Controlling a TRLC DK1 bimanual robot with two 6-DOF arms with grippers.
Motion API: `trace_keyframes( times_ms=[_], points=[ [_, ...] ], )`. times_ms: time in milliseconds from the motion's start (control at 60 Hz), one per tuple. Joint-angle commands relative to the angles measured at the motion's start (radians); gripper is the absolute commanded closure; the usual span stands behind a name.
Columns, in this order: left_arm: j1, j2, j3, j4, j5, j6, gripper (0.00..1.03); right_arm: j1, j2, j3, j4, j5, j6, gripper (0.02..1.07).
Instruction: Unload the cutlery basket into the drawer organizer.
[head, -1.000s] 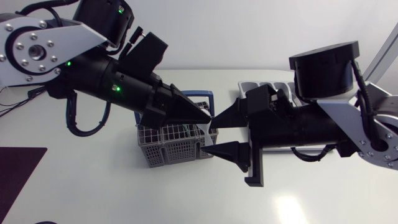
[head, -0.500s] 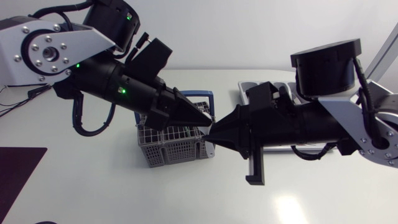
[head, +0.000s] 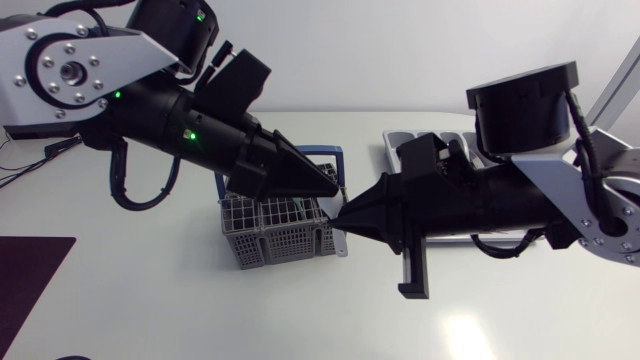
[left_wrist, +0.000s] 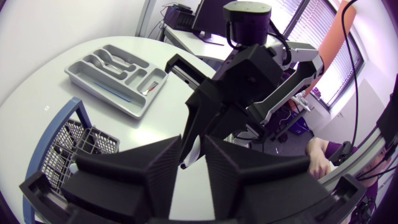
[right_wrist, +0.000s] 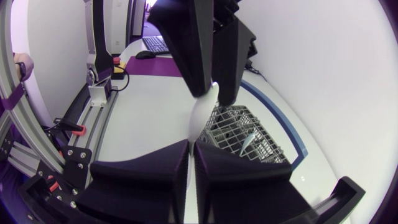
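Grey basket (head: 270, 245) holds cutlery (right_wrist: 247, 143), organizer (left_wrist: 99, 92) spoons (left_wrist: 111, 59); left hand (head: 335, 190) and right hand (head: 345, 215) pinch one white utensil (right_wrist: 202, 115).

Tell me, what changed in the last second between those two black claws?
The right gripper closed its open fingers onto the white utensil that the left gripper holds above the cutlery basket. The left gripper kept its hold; the basket and the drawer organizer stayed put.
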Motion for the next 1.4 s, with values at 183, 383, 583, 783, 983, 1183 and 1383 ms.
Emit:
trace_keyframes(
  times_ms=[183,383,583,783,983,1183,1383],
  points=[
    [0.060,-0.015,0.047,-0.008,0.010,0.005,0.06,-0.104,-0.052,-0.033,-0.059,0.015,-0.082,1.01],
    [0.082,-0.057,-0.007,-0.026,-0.191,0.056,0.06,-0.314,-0.127,-0.079,-0.090,0.016,-0.188,1.01],
    [0.019,-0.123,-0.165,-0.040,-0.430,0.151,0.06,-0.489,-0.170,-0.179,-0.040,0.076,-0.314,1.01],
    [0.005,-0.130,-0.271,-0.049,-0.510,0.170,0.06,-0.523,-0.207,-0.366,0.162,0.271,-0.438,1.01],
    [-0.009,-0.130,-0.318,-0.045,-0.567,0.157,0.06,-0.600,-0.126,-0.467,0.368,0.348,-0.541,1.01],
    [0.000,-0.115,-0.381,-0.017,-0.608,0.157,0.06,-0.728,0.072,-0.476,0.564,0.348,-0.607,1.01],
    [0.045,-0.087,-0.427,0.052,-0.654,0.167,0.06,-0.788,0.221,-0.479,0.725,0.372,-0.665,1.01]
  ],
)
